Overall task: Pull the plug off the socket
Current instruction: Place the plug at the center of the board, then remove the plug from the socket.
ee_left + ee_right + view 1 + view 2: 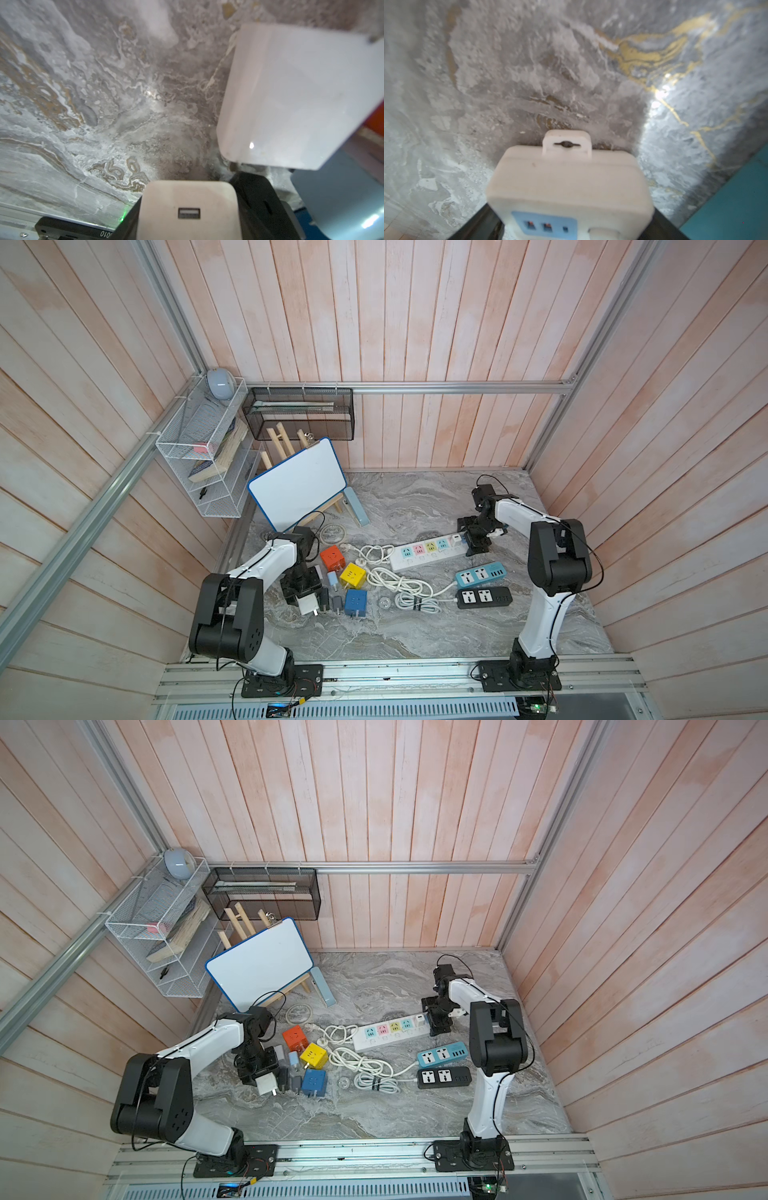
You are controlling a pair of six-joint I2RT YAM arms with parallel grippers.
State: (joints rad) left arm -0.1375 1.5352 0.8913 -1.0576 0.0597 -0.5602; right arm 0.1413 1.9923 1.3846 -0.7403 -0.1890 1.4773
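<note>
- White charger (308, 606) sits clamped in the left pincer (305, 598). Its prongs are bare and clear of any socket, low over the table (415, 626), just beside the cube sockets.
- At the far side, the right pincer (476, 547) grips the cordless end of the white power strip (424, 556). The wrist view shows jaws hugging both its sides — reads as a brace.
- One seated plug (456, 540), also white, sits in a socket near the strip's end, just beside the right pincer.
- Progress, my reading: one charger is out and only needs setting down. The seated plug is what is left, if it counts — the left arm is well apart from it.
- Power strips, three: white, teal strip (478, 574), black strip (484, 597).
- Cube sockets, three: orange cube (331, 558), yellow cube (352, 576), blue cube (356, 602).
- Loose adapters (333, 580) among the cubes: four as far as I can tell; they crowd together.
- Plugs seen in a socket: one.
- Arms: two.
</note>
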